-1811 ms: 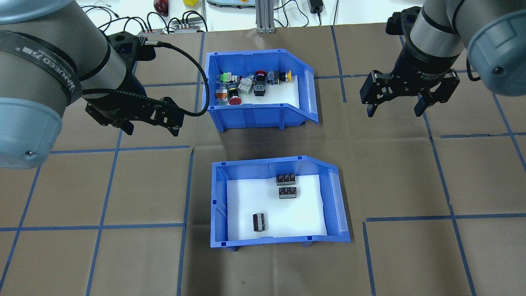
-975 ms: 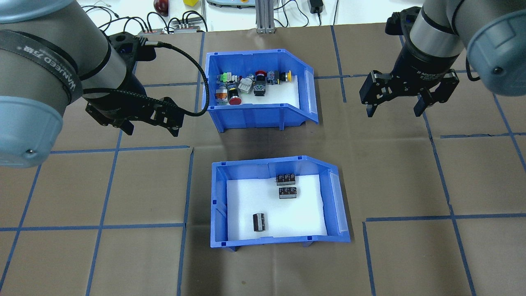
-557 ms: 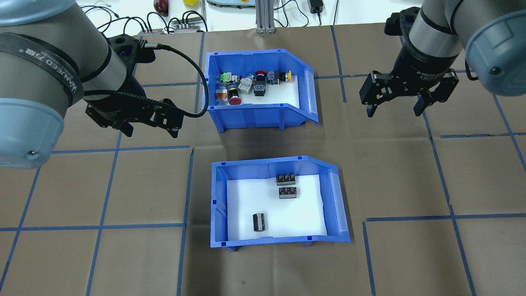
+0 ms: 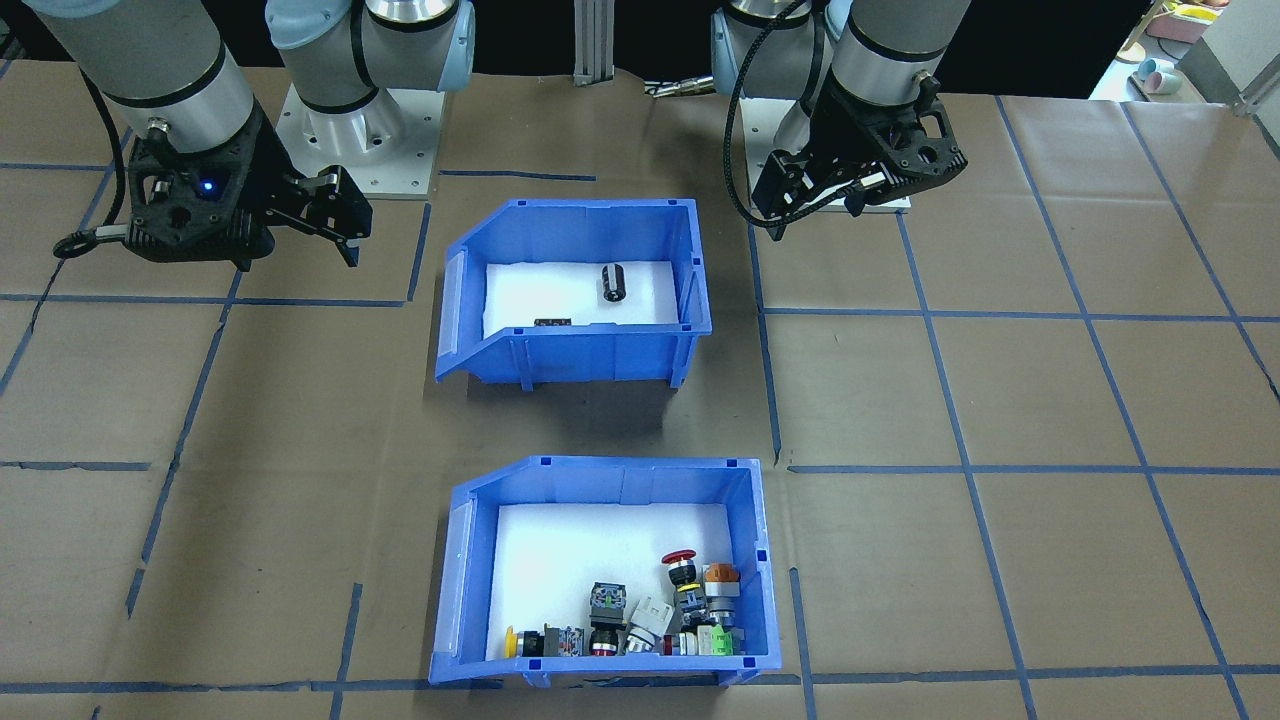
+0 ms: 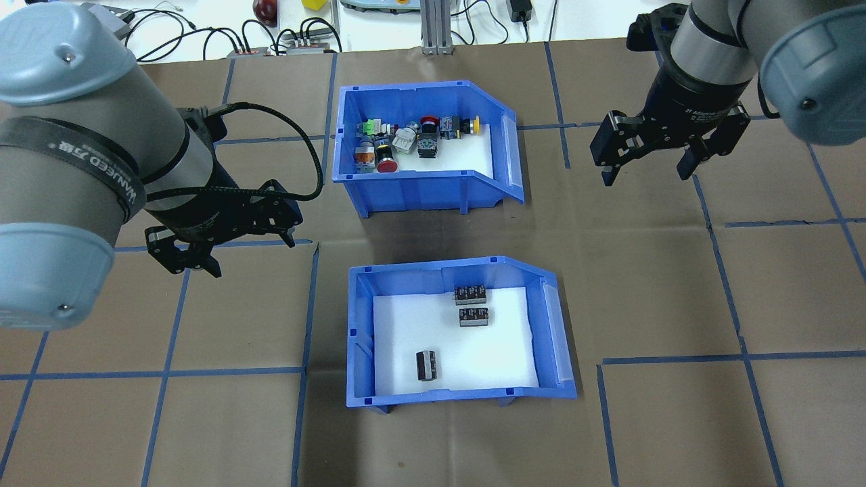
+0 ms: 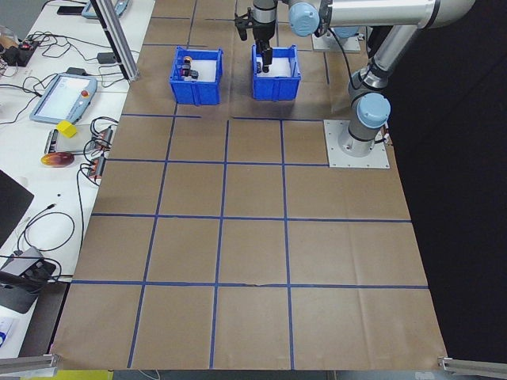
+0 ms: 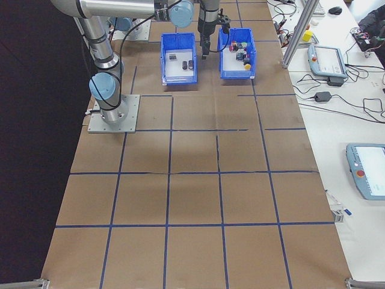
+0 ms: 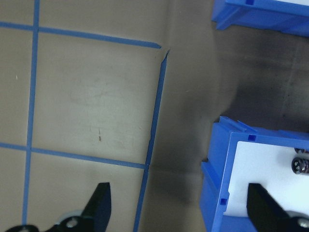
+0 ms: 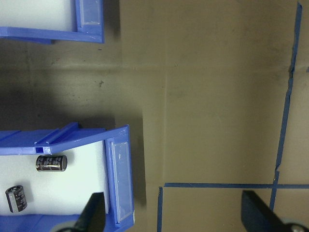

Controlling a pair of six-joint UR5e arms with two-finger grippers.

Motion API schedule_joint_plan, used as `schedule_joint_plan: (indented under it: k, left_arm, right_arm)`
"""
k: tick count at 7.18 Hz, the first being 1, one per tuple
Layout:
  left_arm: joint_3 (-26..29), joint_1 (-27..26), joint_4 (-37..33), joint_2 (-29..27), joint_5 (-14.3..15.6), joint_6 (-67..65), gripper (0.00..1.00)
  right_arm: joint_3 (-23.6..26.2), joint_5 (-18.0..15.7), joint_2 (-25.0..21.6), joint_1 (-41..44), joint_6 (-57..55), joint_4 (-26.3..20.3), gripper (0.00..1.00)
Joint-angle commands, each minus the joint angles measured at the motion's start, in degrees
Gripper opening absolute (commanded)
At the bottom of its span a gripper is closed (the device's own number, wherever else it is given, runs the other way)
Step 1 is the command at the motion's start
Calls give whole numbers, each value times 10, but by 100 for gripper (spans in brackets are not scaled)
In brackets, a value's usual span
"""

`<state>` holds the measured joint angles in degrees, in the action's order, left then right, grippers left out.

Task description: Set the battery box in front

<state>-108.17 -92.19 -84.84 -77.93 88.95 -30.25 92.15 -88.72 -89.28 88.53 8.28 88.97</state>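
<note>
Black left end effector hangs above the worktop with fingers spread wide, empty, touching nothing. Right end effector likewise spread wide and empty (both fingertips clear in its wrist view, brown paper between them).

Battery box sits on the worktop near the robot's side, just beside the left end effector toward the table's middle; in the left wrist view one fingertip overlaps the box's corner in the picture, contact can't be told. Box lies well apart from the right end effector, nearer the robot and inward of it. Three dark cells lie on its white liner, two close together by the far wall, one alone toward the near wall.

Second blue bin with colourful buttons stands beyond the battery box, between the two end effectors, a gap between the bins.
</note>
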Motion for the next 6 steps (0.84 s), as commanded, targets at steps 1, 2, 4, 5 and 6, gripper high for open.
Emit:
schedule_joint_plan:
  k: [1,2,4,5,6]
  left_arm:
    - [-48,-18,-9,56,-6,-214,99]
    - [-71,-52,-9,61,-6,-320,99]
    - [-91,-156,-3,52,-6,-619,99]
    - [-118,-187,17,45,-7,-713,99]
    - [-143,-209,75,40,-9,-794,99]
  right_arm:
    - [-31,1,37,4,84,1,100]
    - [-52,1,57,10,100,1,100]
    - [-117,2,130,33,218,23,100]
    - [-162,-1,177,63,270,24,100]
    - [-210,-4,220,93,277,21,100]
